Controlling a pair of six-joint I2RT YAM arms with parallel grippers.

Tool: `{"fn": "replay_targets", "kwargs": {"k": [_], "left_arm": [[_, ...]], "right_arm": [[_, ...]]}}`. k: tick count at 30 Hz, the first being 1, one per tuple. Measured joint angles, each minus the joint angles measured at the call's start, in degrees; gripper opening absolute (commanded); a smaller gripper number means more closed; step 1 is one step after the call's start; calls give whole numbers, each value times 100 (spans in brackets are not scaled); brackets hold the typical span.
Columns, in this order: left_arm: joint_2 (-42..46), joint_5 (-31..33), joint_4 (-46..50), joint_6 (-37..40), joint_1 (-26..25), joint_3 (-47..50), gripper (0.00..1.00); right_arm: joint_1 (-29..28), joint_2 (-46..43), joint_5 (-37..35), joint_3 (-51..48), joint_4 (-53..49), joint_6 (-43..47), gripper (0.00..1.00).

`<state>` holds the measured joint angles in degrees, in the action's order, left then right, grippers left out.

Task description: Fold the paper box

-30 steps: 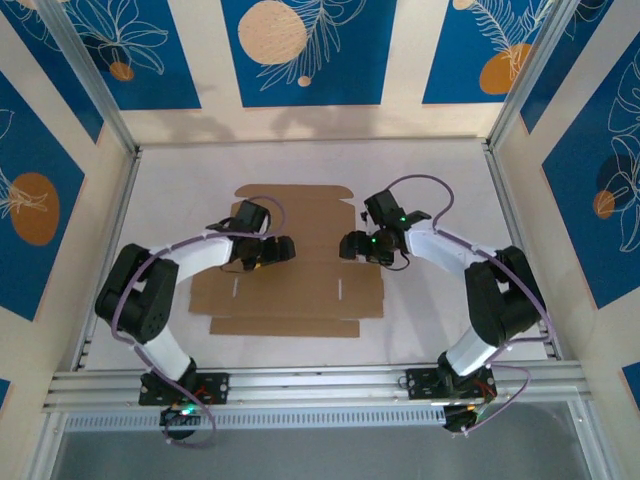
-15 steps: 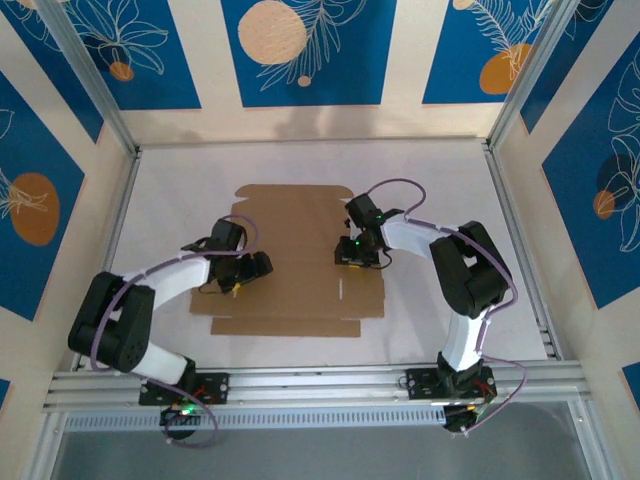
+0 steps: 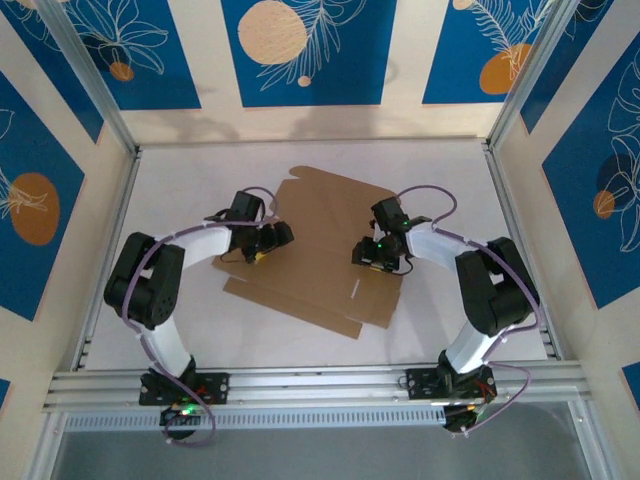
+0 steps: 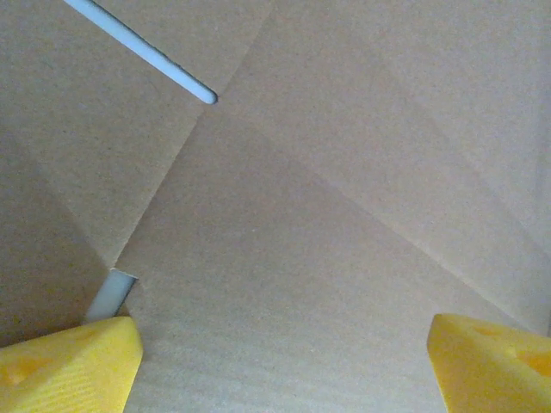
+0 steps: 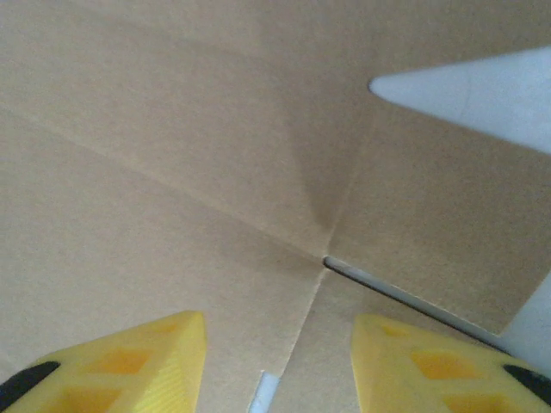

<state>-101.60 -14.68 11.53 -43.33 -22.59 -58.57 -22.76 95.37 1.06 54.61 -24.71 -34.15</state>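
The paper box (image 3: 318,235) is a flat brown cardboard sheet with flaps and slots, lying skewed on the white table. My left gripper (image 3: 270,240) is over its left part and my right gripper (image 3: 364,252) over its right part. In the left wrist view the yellow fingertips (image 4: 73,366) stand wide apart, low over the bare cardboard (image 4: 301,215) near a slot (image 4: 142,52). In the right wrist view my fingertips (image 5: 129,361) are also apart, straddling a crease junction on the sheet (image 5: 172,155) beside a thin slot (image 5: 405,297). Neither gripper holds anything.
The white table (image 3: 180,180) is walled in by blue and cream patterned panels (image 3: 300,50). A metal rail (image 3: 320,380) runs along the near edge by the arm bases. Bare table lies behind and to both sides of the sheet.
The cardboard sheet has turned clockwise and shifted to the right. Both grippers moved with it, the left one toward the back right, the right one slightly right.
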Motion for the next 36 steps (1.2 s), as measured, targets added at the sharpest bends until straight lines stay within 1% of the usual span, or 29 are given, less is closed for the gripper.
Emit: {"fn": "replay_targets", "kwargs": {"k": [3, 7, 10, 13, 15, 17, 20, 22, 25, 28, 32, 36], "left_arm": [[20, -9, 142, 85, 0, -63, 89], [442, 68, 538, 275, 184, -63, 88], [1029, 219, 719, 444, 647, -61, 88], [1449, 555, 872, 721, 1113, -61, 90], [1543, 758, 1005, 938, 1331, -61, 91], [1530, 857, 1178, 1145, 1530, -61, 91], [1438, 612, 1340, 1445, 1919, -9, 89], [1388, 264, 1287, 1574, 2308, 173, 86], [1322, -188, 1259, 1690, 2726, 459, 85], [1290, -520, 1174, 1744, 2896, 658, 85], [1237, -964, 903, 1744, 2997, 946, 84], [822, -1147, 767, 1744, 3077, 1034, 82]], "right_arm": [[-46, 11, 57, 136, -85, -44, 54], [-424, 52, 39, 452, -201, -7, 57], [-610, 140, 85, 662, -219, 127, 59], [-649, 302, 195, 831, -203, 330, 68], [-678, 396, 374, 931, -184, 483, 72], [-761, 538, 584, 1104, -181, 621, 73], [-953, 739, 782, 1333, -127, 785, 71], [-1038, 911, 1005, 1482, -118, 848, 67], [-1078, 1296, 1311, 1659, -7, 859, 61], [-1060, 1624, 1506, 1663, 79, 800, 55], [-977, 1773, 1788, 1657, 190, 688, 54], [-881, 1801, 1947, 1615, 313, 640, 54]]}}
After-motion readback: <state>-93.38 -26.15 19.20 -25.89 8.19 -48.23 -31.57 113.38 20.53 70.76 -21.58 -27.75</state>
